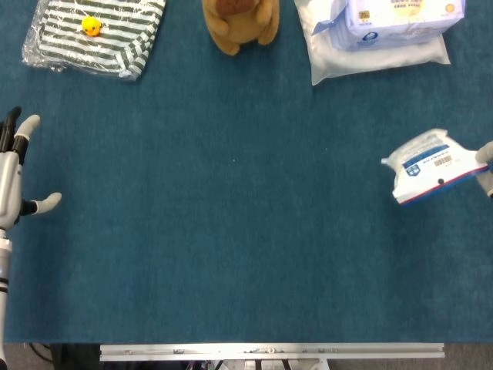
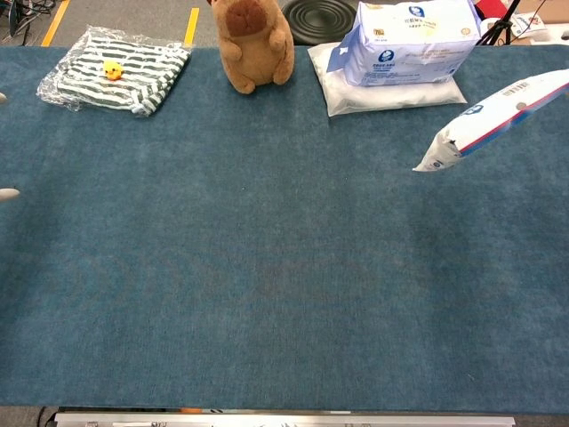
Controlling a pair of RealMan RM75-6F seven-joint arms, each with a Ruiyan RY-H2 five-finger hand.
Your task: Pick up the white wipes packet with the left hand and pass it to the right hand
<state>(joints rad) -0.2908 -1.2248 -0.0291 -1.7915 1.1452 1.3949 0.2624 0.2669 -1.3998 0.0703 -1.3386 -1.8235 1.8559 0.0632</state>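
One wipes packet is held up at the far right, well right of the plush bear | right hand pinching its end | left hand spread, nothing held | soft, light, probably slippery film, best gripped across the flat sides

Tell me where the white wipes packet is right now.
The white wipes packet is at the head view's far right edge, held by the right hand, below the blue-and-white pack.

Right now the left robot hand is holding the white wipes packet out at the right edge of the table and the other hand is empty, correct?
Not quite: it is the right robot hand, just visible at the frame edge in the head view, that holds the white wipes packet at the right edge of the table. The left robot hand is the empty one, fingers spread, far left.
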